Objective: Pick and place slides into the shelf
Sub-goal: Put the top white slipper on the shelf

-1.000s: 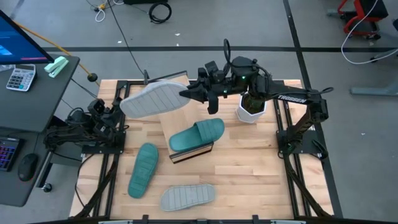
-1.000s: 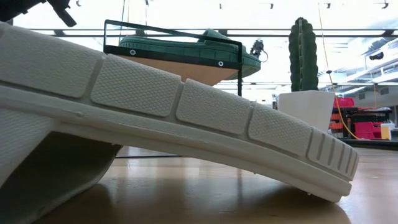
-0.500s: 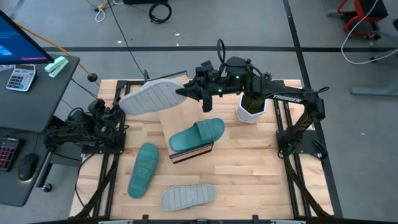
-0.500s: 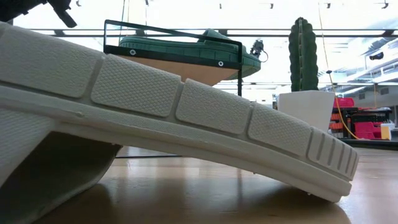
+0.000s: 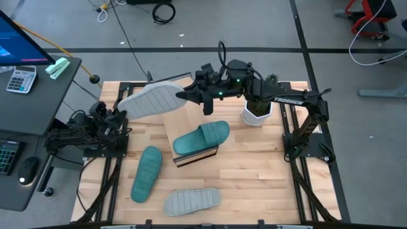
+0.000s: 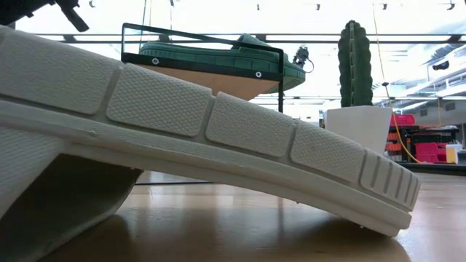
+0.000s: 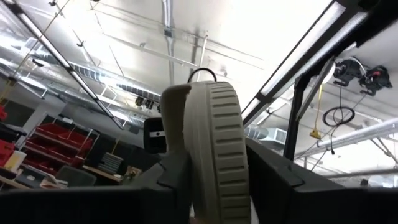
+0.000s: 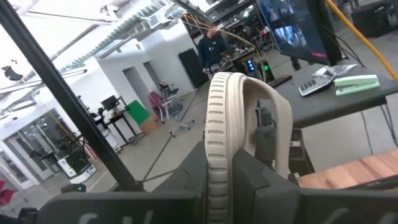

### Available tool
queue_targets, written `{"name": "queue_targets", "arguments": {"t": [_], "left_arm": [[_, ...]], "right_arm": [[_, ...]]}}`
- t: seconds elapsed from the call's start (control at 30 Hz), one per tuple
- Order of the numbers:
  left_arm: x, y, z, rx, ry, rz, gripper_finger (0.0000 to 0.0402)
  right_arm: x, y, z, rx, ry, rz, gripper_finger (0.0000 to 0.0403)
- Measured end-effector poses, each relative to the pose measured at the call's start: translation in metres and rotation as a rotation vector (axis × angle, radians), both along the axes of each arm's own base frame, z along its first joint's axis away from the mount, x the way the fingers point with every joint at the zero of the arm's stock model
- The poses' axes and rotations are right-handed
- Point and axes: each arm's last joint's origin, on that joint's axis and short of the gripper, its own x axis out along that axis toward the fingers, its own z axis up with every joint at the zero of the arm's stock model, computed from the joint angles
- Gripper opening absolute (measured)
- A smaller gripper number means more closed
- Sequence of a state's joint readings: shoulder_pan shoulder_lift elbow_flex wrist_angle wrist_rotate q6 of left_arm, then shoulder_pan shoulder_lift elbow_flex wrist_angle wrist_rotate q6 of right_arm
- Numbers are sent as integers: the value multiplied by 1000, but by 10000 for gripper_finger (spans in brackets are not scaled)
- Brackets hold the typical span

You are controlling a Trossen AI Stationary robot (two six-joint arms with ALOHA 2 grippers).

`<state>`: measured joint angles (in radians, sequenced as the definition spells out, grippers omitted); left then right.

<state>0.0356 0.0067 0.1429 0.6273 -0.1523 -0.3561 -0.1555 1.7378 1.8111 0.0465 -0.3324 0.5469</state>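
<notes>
A pale grey slide (image 5: 150,102) hangs in the air over the table's far left, ribbed sole up, between my two grippers. My right gripper (image 5: 185,97) is shut on its right end and my left gripper (image 5: 116,114) is closing on its left end. The shelf (image 5: 186,130) leans at the table's middle with a teal slide (image 5: 201,138) lying on it. A second teal slide (image 5: 146,173) and a second grey slide (image 5: 191,201) lie sole up on the table nearer the front. That grey slide (image 6: 218,145) fills the low view. My left gripper has the slide's left end (image 7: 217,155) between its two fingers (image 7: 171,183), one on the strap side and one on the sole side. The fingers slant upward from the table's left and lie along the slide. My right gripper pinches the slide's right end (image 8: 219,155) between its fingers (image 8: 264,180), one on the sole and one on the strap side. They come about level from the table's right, along the slide. The slide is lifted clear of table and shelf.
A white pot with a cactus (image 5: 257,109) stands at the far right, just behind my right arm. A desk with a calculator (image 5: 21,79) stands beyond the table's left edge. Bare tabletop lies at the near right (image 5: 254,184).
My right gripper has carried the grey slide toward the table's left edge and slightly down. The slide's left end has come up to my left gripper, which has stayed in place.
</notes>
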Motion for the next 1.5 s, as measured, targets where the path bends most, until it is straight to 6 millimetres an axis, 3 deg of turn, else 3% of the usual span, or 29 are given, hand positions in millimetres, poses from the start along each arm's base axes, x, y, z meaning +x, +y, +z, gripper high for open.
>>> {"name": "queue_targets", "arguments": {"t": [0.17, 0.4, 0.53, 0.77, 0.93, 1.13, 1.5], "left_arm": [[0, 0, 0, 23, 4, 15, 72], [0, 0, 0, 27, 9, 27, 67], [0, 0, 0, 26, 9, 30, 81], [0, 0, 0, 76, 14, 79, 64], [0, 0, 0, 89, 15, 93, 65], [-1, 0, 1, 133, 21, 142, 63], [-2, 2, 1, 212, 57, 307, 62]], "right_arm": [[0, 0, -1, 23, 7, 8, 50], [-3, 1, 3, 1, -6, -3, 92], [-3, 1, 4, 9, -5, 1, 144], [-5, 1, 3, 38, 19, -1, 257], [-11, 2, 9, 49, 8, -14, 308], [-14, 2, 12, 63, 1, -18, 335], [-32, 3, 33, 55, -80, -66, 334]]}}
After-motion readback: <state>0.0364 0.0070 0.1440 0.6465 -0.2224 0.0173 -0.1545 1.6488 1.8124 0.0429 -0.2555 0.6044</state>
